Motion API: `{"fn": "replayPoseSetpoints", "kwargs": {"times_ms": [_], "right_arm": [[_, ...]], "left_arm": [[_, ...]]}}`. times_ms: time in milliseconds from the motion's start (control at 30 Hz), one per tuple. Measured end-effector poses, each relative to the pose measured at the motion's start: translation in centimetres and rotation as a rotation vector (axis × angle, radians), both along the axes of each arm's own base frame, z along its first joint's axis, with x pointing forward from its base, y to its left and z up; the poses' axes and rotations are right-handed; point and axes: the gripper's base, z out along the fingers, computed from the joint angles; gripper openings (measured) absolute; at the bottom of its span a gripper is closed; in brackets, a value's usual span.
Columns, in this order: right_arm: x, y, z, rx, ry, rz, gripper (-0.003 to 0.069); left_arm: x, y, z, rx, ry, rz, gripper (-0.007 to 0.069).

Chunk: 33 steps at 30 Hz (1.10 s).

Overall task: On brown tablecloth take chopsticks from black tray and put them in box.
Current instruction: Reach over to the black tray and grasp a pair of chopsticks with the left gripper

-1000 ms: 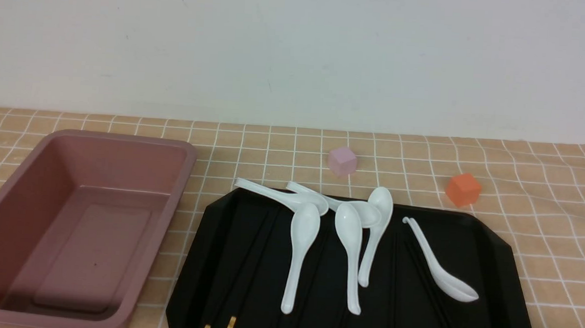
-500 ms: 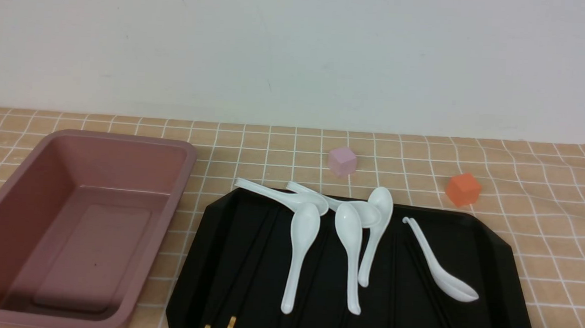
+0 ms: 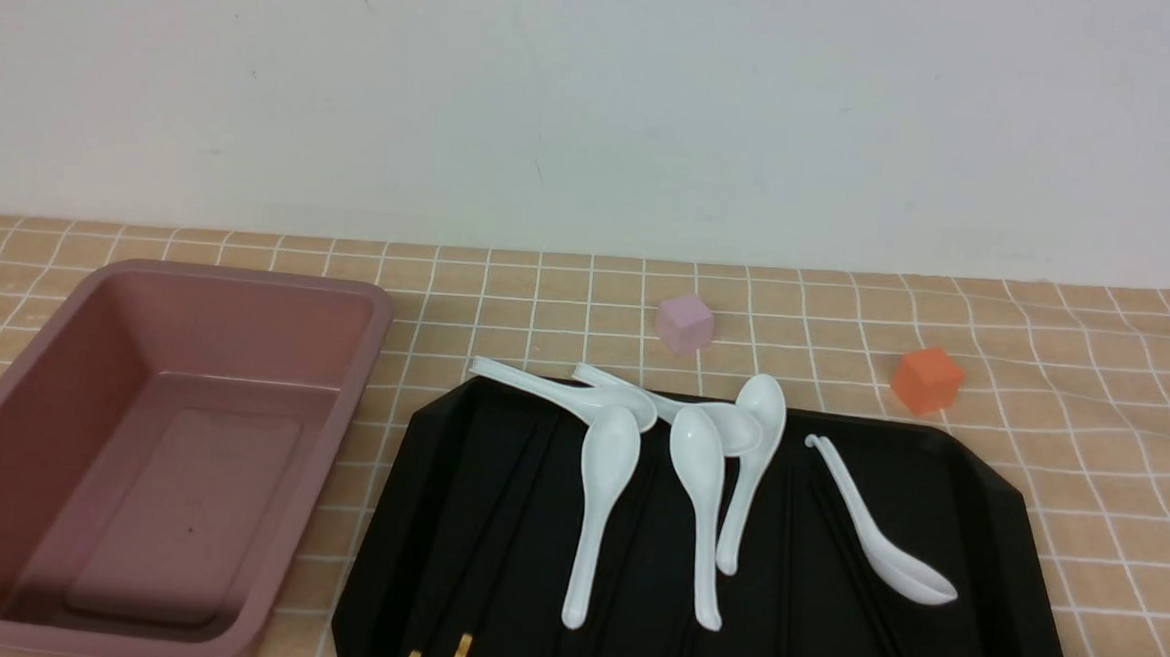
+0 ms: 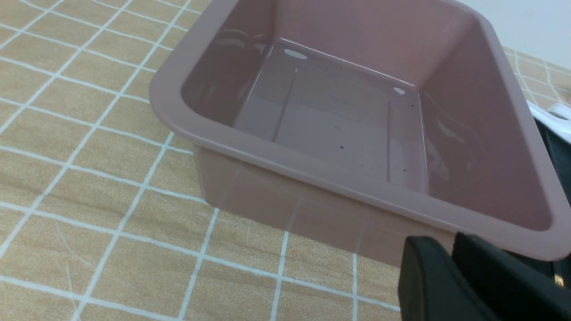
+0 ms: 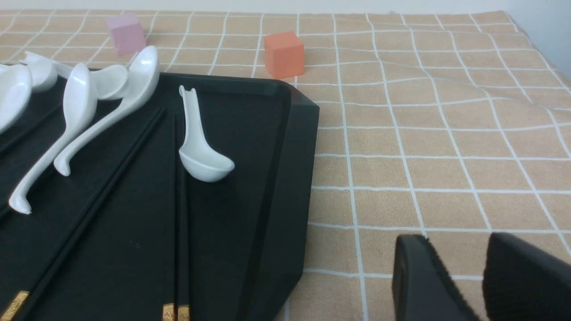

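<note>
Front view: brown tablecloth [image 3: 1088, 475] covers the work surface. The box [image 3: 368, 357] stands on the robot's left with nothing visible inside it, and the black tray [image 3: 1009, 551] lies just beside it to the right, the two apart by a narrow strip of cloth. The chopsticks [image 3: 463, 648] lie flat in the tray, hard to see against the black; two gold-banded ends show at the near left edge. White soup spoons [image 3: 601, 500] lie scattered across the tray, and two handles overhang its far rim. A lilac cube [image 3: 685, 323] and an orange cube [image 3: 927, 379] sit on the cloth beyond the tray, well apart. Left wrist view: the box [image 4: 312, 171] fills the picture, resting on the tablecloth [image 4: 89, 187]. The left gripper [image 4: 451, 245] hangs near the box's near corner, outside the rim. Its fingers stand close together with only a thin slit between them and nothing in it; whether they are fully closed cannot be told. Right wrist view: the right gripper [image 5: 464, 243] hangs over bare tablecloth [image 5: 446, 156] beside the tray [image 5: 290, 187]. Its fingers are spread, with cloth visible in the gap, and they grasp nothing. Chopsticks [image 5: 178, 214] lie lengthwise in the tray beside one spoon [image 5: 196, 147], a gold-banded pair side by side. The orange cube [image 5: 283, 53] and lilac cube [image 5: 126, 33] stand beyond the tray's far rim.
</note>
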Motion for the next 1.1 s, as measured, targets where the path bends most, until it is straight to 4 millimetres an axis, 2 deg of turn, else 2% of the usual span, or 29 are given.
{"fn": "replayPoseSetpoints", "kwargs": {"times_ms": [67, 100, 167, 267, 300, 333, 467, 600, 667, 733, 767, 800, 833, 900, 933, 1000, 1067, 1100], "right_arm": [[0.0, 0.0, 0.0, 0.0, 0.0, 0.0, 0.024], [0.0, 0.0, 0.0, 0.0, 0.0, 0.0, 0.024], [0.0, 0.0, 0.0, 0.0, 0.0, 0.0, 0.024], [0.0, 0.0, 0.0, 0.0, 0.0, 0.0, 0.024], [0.0, 0.0, 0.0, 0.0, 0.0, 0.0, 0.024], [0.0, 0.0, 0.0, 0.0, 0.0, 0.0, 0.024], [0.0, 0.0, 0.0, 0.0, 0.0, 0.0, 0.024], [0.0, 0.0, 0.0, 0.0, 0.0, 0.0, 0.024], [0.0, 0.0, 0.0, 0.0, 0.0, 0.0, 0.024], [0.0, 0.0, 0.0, 0.0, 0.0, 0.0, 0.024], [0.0, 0.0, 0.0, 0.0, 0.0, 0.0, 0.024], [0.0, 0.0, 0.0, 0.0, 0.0, 0.0, 0.024], [0.0, 0.0, 0.0, 0.0, 0.0, 0.0, 0.024], [0.0, 0.0, 0.0, 0.0, 0.0, 0.0, 0.024], [0.0, 0.0, 0.0, 0.0, 0.0, 0.0, 0.024], [0.0, 0.0, 0.0, 0.0, 0.0, 0.0, 0.024], [0.0, 0.0, 0.0, 0.0, 0.0, 0.0, 0.024], [0.0, 0.0, 0.0, 0.0, 0.0, 0.0, 0.024]], "left_arm": [[0.0, -0.1, 0.1, -0.071, -0.01, 0.006, 0.0102], [0.0, -0.3, 0.2, -0.161, -0.014, 0.014, 0.0103], [0.1, -0.8, 0.4, -0.449, -0.016, 0.041, 0.0103], [0.0, -1.7, 0.9, -0.992, 0.019, 0.092, 0.0103], [0.1, -1.7, 0.9, -1.005, 0.019, 0.096, 0.0103], [0.0, -2.0, 1.1, -1.252, 0.051, 0.121, 0.0103], [0.1, -2.1, 1.7, -1.506, 0.053, 0.14, 0.0108], [0.2, -1.8, 2.3, -1.62, -0.015, 0.145, 0.0111], [0.2, -1.5, 3.1, -1.619, -0.072, 0.129, 0.0111], [0.0, -1.4, 4.9, -1.548, -0.146, 0.079, 0.0106], [-0.5, -1.2, 7.6, -1.417, -0.249, 0.01, 0.008], [-0.6, -1.2, 8.0, -1.4, -0.262, 0.001, 0.008], [-0.9, -1.2, 10.5, -1.272, -0.319, -0.043, 0.0043], [-0.4, -1.7, 13.2, -1.075, -0.289, -0.076, -0.0013], [0.3, -2.2, 15.0, -0.934, -0.221, -0.109, -0.0013], [2.1, -3.3, 15.8, -0.739, 0.0, -0.164, -0.0013], [4.4, -4.0, 16.0, -0.602, 0.241, -0.2, -0.0013], [5.8, -4.5, 15.5, -0.514, 0.436, -0.237, -0.0013]]}}
